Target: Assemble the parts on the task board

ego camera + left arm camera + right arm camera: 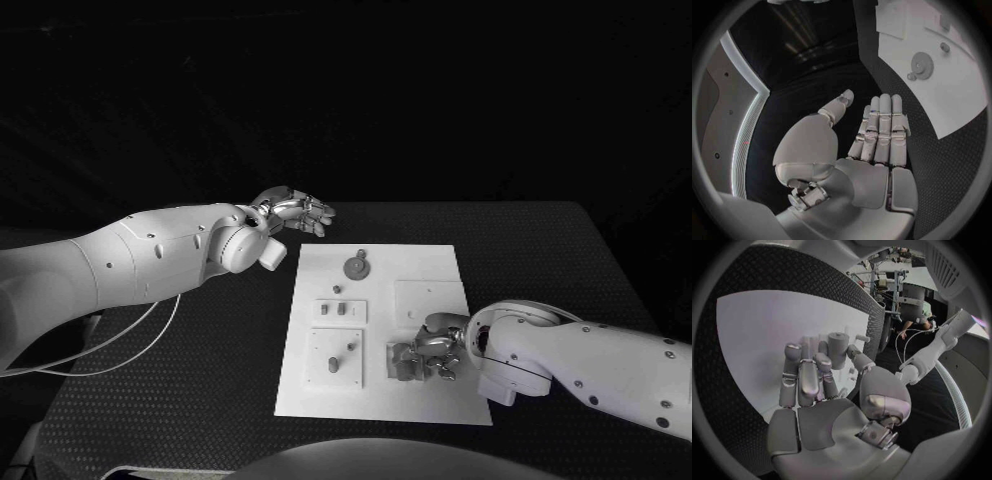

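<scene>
Right hand (426,352) sits low over the near right part of the task board (433,270), fingers curled around a small cylindrical part (837,347); the right wrist view shows fingertips touching it, thumb alongside, so it looks grasped, part upright over the white plate. Left hand (293,213) hangs off the board's far left corner above the black bench (548,240), flat and released, fingers straight and together, holding nothing. On the board: a round gear-like part (356,266) near the far edge, a small peg (338,290) just below it, a raised plate with two pegs (340,310), another plate with a part (335,364) at the near left.
</scene>
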`<move>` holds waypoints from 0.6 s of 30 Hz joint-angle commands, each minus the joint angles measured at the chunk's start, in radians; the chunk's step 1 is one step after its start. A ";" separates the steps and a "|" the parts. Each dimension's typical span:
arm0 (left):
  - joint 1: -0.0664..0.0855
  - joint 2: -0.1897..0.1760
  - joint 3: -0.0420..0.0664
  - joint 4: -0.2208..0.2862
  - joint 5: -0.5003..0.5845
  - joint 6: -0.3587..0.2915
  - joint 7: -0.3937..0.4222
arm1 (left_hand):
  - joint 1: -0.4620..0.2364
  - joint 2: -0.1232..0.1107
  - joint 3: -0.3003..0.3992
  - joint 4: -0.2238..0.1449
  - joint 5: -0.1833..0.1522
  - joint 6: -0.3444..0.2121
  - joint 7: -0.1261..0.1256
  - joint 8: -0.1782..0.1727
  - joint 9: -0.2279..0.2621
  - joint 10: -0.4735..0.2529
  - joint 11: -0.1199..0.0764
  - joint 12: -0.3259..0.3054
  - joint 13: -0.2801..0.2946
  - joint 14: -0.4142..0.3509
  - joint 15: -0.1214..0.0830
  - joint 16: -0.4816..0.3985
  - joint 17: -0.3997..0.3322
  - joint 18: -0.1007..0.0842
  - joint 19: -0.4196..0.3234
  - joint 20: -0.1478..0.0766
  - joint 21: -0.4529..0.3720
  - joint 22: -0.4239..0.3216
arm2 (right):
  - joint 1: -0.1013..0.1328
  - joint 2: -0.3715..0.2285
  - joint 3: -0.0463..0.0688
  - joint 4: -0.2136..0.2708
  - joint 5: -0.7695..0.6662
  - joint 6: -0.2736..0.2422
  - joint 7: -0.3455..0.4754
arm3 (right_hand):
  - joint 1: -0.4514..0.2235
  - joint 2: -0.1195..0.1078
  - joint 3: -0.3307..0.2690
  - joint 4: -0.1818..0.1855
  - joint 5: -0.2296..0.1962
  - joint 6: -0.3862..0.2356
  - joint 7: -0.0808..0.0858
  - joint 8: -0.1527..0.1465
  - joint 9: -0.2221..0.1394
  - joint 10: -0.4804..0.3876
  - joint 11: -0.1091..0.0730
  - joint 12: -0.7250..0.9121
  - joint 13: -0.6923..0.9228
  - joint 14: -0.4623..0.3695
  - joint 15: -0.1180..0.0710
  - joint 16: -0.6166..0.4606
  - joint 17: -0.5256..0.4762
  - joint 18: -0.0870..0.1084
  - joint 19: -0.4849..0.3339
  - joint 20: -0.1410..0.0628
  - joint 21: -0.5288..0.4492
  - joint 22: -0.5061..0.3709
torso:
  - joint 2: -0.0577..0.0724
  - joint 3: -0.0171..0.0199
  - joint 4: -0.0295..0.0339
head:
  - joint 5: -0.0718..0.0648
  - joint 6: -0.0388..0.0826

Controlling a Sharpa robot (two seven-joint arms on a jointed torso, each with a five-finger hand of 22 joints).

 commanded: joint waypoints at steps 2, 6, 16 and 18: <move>0.001 0.000 0.001 0.003 0.006 0.014 0.004 | -0.011 -0.001 -0.002 0.003 0.003 -0.003 -0.003 0.005 -0.001 -0.001 -0.004 -0.001 -0.001 0.004 0.001 -0.006 0.001 0.006 0.004 0.000 0.003 -0.002 | -0.003 0.004 0.000 -0.010 -0.034 0.008 -0.001 | -0.004 0.007 0.002 0.005 0.004 0.015 0.008 0.000 -0.002 0.006 0.000 0.002 0.001 0.002 -0.006 0.006 -0.001 0.012 0.001 -0.003 0.005 0.019 | 0.000 0.0001 -0.0007 | 0.001 0.001; 0.001 0.000 0.001 0.004 0.006 0.014 0.004 | -0.011 -0.001 -0.002 0.003 0.003 -0.003 -0.003 0.005 -0.001 -0.001 -0.004 -0.001 -0.001 0.004 0.001 -0.006 0.001 0.006 0.004 0.000 0.003 -0.002 | -0.007 0.007 0.000 -0.016 -0.036 -0.009 0.002 | -0.004 0.007 0.002 0.005 0.004 0.015 0.008 0.000 -0.002 0.006 0.000 0.002 0.001 0.002 -0.006 0.006 -0.001 0.012 0.001 -0.003 0.005 0.019 | 0.001 0.0005 -0.0008 | 0.003 0.001; 0.001 0.000 0.001 0.004 0.006 0.014 0.003 | -0.012 -0.001 -0.002 0.005 0.003 -0.003 -0.003 0.005 -0.002 -0.001 -0.004 -0.001 -0.001 0.004 0.001 -0.007 0.002 0.005 0.003 0.000 0.003 -0.002 | -0.010 0.009 0.000 -0.017 -0.018 -0.018 0.008 | -0.023 0.000 -0.005 0.014 0.003 0.014 0.009 -0.002 -0.003 0.002 0.000 -0.002 -0.003 0.000 -0.006 0.005 -0.005 0.012 0.000 -0.001 0.005 0.018 | 0.000 0.0004 -0.0001 | -0.002 -0.002; 0.001 0.000 0.001 0.004 0.006 0.014 0.003 | -0.012 -0.001 -0.002 0.005 0.003 -0.003 -0.003 0.006 -0.002 -0.001 -0.004 -0.001 -0.001 0.004 0.001 -0.007 0.003 0.006 0.003 0.000 0.003 -0.002 | -0.010 0.010 0.000 -0.021 -0.018 -0.010 0.007 | -0.023 0.000 -0.005 0.014 0.003 0.014 0.009 -0.002 -0.003 0.002 0.000 -0.002 -0.003 0.000 -0.006 0.005 -0.005 0.012 0.000 -0.001 0.005 0.018 | 0.001 0.0006 -0.0005 | -0.003 -0.001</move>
